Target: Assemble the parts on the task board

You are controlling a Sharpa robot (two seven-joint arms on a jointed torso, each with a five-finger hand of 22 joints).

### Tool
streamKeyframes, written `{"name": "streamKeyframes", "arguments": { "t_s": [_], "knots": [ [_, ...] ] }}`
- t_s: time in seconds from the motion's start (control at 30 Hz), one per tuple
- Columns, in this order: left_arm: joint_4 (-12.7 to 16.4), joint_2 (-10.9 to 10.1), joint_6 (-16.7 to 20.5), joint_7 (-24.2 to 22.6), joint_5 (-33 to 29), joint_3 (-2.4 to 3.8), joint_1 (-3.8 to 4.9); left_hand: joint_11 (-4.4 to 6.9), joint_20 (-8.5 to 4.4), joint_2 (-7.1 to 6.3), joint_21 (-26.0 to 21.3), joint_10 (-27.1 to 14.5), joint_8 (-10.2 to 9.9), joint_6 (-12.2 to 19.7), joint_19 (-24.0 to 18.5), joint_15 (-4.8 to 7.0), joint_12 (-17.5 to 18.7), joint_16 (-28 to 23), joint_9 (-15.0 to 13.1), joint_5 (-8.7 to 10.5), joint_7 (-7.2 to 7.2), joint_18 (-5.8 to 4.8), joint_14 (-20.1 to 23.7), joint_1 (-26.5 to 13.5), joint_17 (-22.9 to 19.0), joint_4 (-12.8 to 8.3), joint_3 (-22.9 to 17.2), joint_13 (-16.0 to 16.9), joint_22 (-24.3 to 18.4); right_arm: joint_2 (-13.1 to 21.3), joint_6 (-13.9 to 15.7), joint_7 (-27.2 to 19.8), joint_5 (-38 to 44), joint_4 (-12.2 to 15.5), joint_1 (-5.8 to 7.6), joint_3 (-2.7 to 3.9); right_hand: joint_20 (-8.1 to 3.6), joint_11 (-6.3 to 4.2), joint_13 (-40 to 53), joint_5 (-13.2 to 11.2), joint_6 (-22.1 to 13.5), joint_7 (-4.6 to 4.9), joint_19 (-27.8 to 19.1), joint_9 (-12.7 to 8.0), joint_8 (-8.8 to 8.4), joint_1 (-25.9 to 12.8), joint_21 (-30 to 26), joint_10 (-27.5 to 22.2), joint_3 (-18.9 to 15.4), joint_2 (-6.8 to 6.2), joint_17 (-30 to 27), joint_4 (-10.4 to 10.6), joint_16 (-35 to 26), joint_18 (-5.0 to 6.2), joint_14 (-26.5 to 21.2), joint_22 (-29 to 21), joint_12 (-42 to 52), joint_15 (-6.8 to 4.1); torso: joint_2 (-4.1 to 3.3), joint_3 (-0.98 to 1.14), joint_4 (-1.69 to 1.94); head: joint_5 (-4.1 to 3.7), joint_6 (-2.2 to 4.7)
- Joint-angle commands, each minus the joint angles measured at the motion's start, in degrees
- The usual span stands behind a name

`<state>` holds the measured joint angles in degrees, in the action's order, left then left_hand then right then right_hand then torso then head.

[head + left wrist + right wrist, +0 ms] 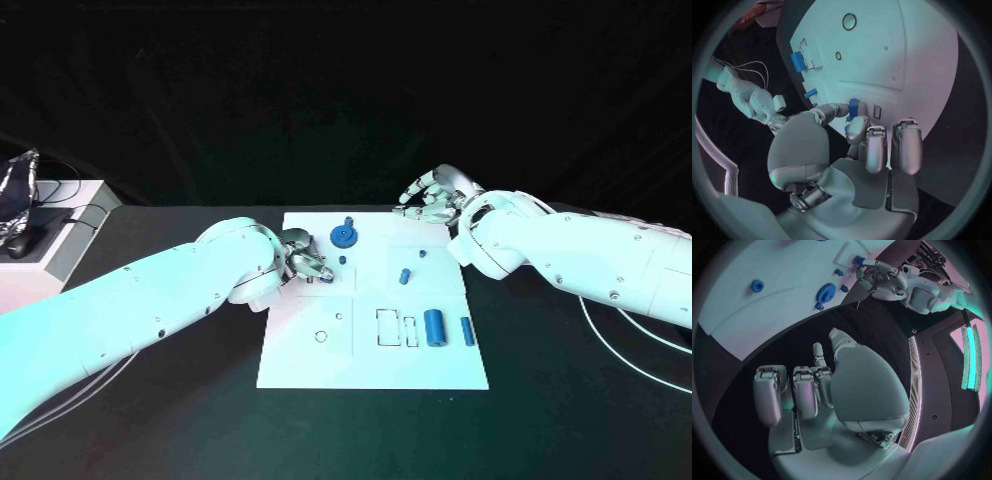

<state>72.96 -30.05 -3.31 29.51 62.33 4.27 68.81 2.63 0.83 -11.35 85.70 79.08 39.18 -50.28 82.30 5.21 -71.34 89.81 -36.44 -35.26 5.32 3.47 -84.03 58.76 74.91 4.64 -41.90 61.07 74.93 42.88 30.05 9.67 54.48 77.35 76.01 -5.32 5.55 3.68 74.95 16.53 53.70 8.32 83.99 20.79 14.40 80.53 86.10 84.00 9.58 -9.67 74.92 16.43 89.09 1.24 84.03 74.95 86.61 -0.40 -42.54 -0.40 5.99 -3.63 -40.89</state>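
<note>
The white task board [310, 370] lies in the middle of the black table. My left hand [306, 258] hovers over the board's left side, pinching a small blue part [853, 106] between thumb and a finger. A blue gear [345, 236] stands near the far edge, and two small blue pegs [407, 275] lie toward the middle. A thick blue cylinder [434, 324] and a thinner one [467, 330] lie at the right beside rectangular slots [387, 327]. My right hand [433, 195] hangs past the board's far edge, holding nothing, fingers loosely apart.
Two round holes [320, 336] sit in the board's near left part. A white box with cables [58, 245] stands at the table's far left. Black tabletop [577, 400] surrounds the board on both sides.
</note>
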Motion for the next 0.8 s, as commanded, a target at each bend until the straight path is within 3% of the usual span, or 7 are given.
{"name": "streamKeyframes", "arguments": {
  "t_s": [0.03, 0.8],
  "knots": [
    [-0.2, 0.1, -0.7, 0.2, 1.3, -0.08, -0.11, 0.17, 0.05, 0.87, 0.2, 0.2, 1.6, -4.4, 0.2, 0.5, 0.2, 0.2, -12.2, 0.27, -4.02, -0.86, -6.0, 0.5, 15.1, -5.7, -5.4, 0.1, 3.4, 0.0, 0.0, -0.6, 0.6, 0.1, -0.02, 0.01, -0.06, -0.09, 12.0, 0.3, -0.5, -0.02, 3.9, 0.1, 0.36, -0.4, -0.4, 3.0, 0.5, -0.25, 11.1, 0.0, -0.3, -0.16, 5.0, 12.6, -0.2, -0.1, 0.01, 0.0, -0.02, 0.03, -0.06],
    [-0.2, 0.0, 0.0, 0.3, 2.1, -0.08, -0.18, 0.33, -0.07, 1.9, 0.3, 0.8, 1.5, -4.9, 0.5, 0.63, -0.1, 0.2, -12.2, 0.73, -4.21, -0.95, -6.0, 0.7, 15.1, -5.4, -5.0, 0.7, 3.8, 0.1, -0.1, -0.4, 0.6, 0.0, -0.03, 0.01, -0.06, -0.09, 12.0, 0.3, -0.5, -0.02, 3.9, 0.1, 0.36, -0.4, -0.4, 3.0, 0.5, -0.25, 11.1, 0.0, -0.3, -0.16, 5.0, 12.6, -0.2, -0.1, 0.01, -0.02, 0.01, -0.05, -0.19]
  ]
}}
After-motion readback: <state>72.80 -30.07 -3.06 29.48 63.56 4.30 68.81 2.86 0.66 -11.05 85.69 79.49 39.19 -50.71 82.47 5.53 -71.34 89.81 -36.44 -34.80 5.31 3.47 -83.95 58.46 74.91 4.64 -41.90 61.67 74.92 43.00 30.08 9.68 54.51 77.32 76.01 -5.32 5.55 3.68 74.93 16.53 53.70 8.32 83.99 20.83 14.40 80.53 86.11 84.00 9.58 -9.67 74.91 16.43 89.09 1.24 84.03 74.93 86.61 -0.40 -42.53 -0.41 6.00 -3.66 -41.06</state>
